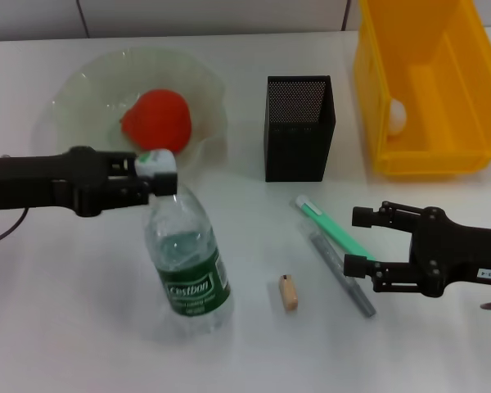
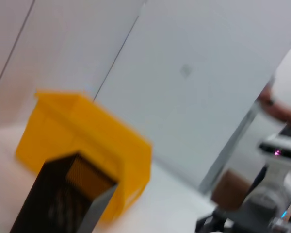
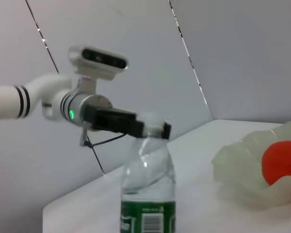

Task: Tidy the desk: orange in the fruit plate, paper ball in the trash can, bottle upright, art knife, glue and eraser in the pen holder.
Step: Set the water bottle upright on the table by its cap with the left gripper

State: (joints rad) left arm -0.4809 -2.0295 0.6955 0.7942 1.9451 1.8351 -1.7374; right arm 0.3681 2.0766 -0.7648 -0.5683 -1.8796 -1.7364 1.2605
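Bottle point(image 1: 186, 262) work was the step in hand. The bottle was seen held at a tilt over the near left part of the desk point(image 1: 82, 327), with its white cap point(image 1: 156, 161) held tight by the left gripper point(image 1: 157, 173), which reached in from the left. From the right wrist view the same squeeze on the cap could be seen.

The orange point(image 1: 155, 119) was already in the fruit plate point(image 1: 82, 90) at the far left. A white paper ball point(image 1: 398, 115) was seen inside the yellow trash can point(image 1: 376, 74) at the far right, so those 2 jobs looked done.

The right gripper point(image 1: 362, 237) was held wide open and empty at the near right, just beside a green tool point(image 1: 331, 228) and a grey stick point(image 1: 340, 272). The eraser point(image 1: 289, 292) lay between the bottle and these 2 things. The black pen holder point(image 1: 299, 127) stood in the middle, farther back.

Next, the bottle would likely need to be set upright and the cap let go gently so the bottle was not tipped. Then the 3 small things would need to be picked up and dropped into the pen holder.
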